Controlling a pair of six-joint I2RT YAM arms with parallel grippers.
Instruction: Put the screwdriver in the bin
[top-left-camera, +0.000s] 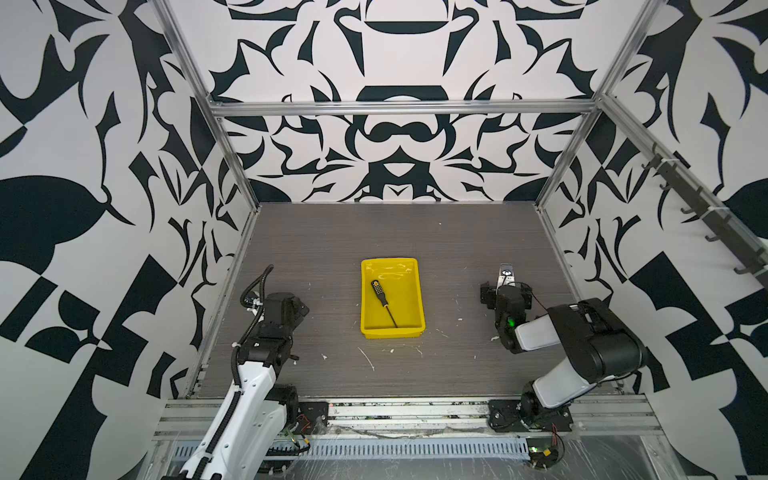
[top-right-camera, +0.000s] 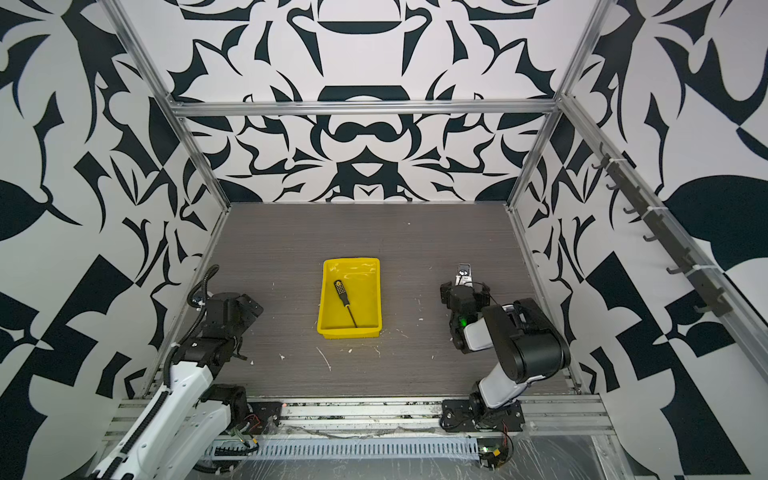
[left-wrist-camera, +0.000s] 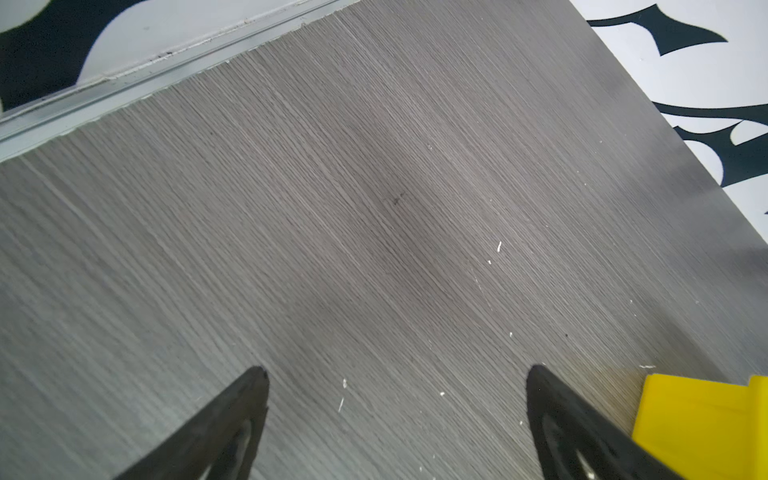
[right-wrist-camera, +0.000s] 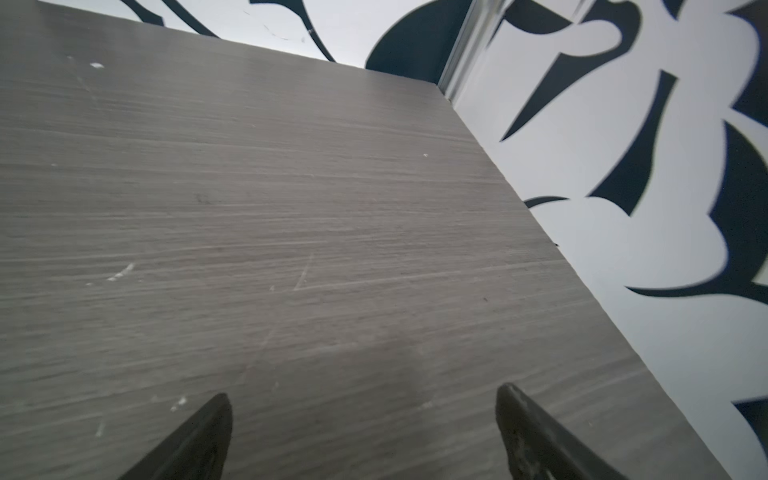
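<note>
The screwdriver (top-left-camera: 382, 300) (top-right-camera: 344, 301) lies slantwise inside the yellow bin (top-left-camera: 392, 331) (top-right-camera: 349, 332), black handle toward the back and thin shaft toward the front wall. Neither gripper touches it. My left gripper (left-wrist-camera: 398, 369) is open over bare table at the left of the bin, and a corner of the bin (left-wrist-camera: 702, 424) shows beside one finger. My right gripper (right-wrist-camera: 365, 391) is open over bare table at the right of the bin, near the side wall, with nothing between its fingers.
The grey wood-grain table (top-left-camera: 457, 249) carries small white scraps (top-left-camera: 368, 359) in front of the bin. Patterned black-and-white walls and aluminium rails (top-left-camera: 399, 108) enclose it on three sides. The left arm (top-left-camera: 270, 328) and right arm (top-left-camera: 582, 332) stand at the front corners.
</note>
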